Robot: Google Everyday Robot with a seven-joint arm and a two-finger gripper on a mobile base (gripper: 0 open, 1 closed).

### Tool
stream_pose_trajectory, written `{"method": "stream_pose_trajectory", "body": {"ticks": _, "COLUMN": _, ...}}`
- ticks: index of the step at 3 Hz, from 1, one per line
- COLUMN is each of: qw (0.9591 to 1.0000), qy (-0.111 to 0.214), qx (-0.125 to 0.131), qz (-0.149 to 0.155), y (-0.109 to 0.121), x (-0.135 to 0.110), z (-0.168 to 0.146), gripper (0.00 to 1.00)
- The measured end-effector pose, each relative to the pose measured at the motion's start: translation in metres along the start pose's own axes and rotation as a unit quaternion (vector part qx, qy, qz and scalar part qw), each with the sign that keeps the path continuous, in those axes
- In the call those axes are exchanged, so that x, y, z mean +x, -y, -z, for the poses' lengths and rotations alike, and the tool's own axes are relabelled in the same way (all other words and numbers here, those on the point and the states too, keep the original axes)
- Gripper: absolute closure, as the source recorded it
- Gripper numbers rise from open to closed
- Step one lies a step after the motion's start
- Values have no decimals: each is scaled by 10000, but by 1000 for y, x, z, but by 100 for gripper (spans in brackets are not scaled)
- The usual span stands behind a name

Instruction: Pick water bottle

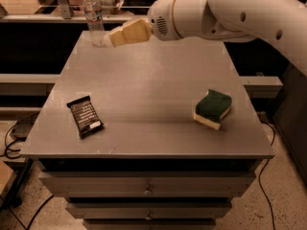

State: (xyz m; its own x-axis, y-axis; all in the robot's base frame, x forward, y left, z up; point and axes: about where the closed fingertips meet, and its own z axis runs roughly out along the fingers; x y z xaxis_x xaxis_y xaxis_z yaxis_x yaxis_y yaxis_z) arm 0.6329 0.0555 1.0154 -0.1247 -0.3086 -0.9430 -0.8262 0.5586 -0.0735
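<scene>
The water bottle (94,16) is a small clear plastic bottle with a white cap and a pale label band. It stands upright at the far left corner of the grey table (148,75). My gripper (114,37) is at the end of the white arm that reaches in from the upper right. It hovers above the table's far edge, just right of the bottle and close to it, not touching it.
A green and cream sponge (213,109) lies at the right of the table. A black snack bar wrapper (84,116) lies at the left front. Drawers sit below the tabletop. Shelving and clutter stand behind the table. Cables lie on the floor at both sides.
</scene>
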Motion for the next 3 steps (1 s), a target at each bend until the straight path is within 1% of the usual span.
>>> {"method": "stream_pose_trajectory", "body": {"ticks": 1, "qw": 9999, "qy": 27, "qx": 12, "qz": -141, "y": 9, "x": 8, "z": -46, "gripper": 0}}
{"method": "stream_pose_trajectory", "body": {"ticks": 2, "qw": 9978, "qy": 67, "qx": 35, "qz": -662, "y": 37, "x": 44, "z": -107, "gripper": 0}}
{"method": "stream_pose_trajectory", "body": {"ticks": 3, "qw": 9977, "qy": 96, "qx": 18, "qz": -673, "y": 35, "x": 44, "z": -108, "gripper": 0}}
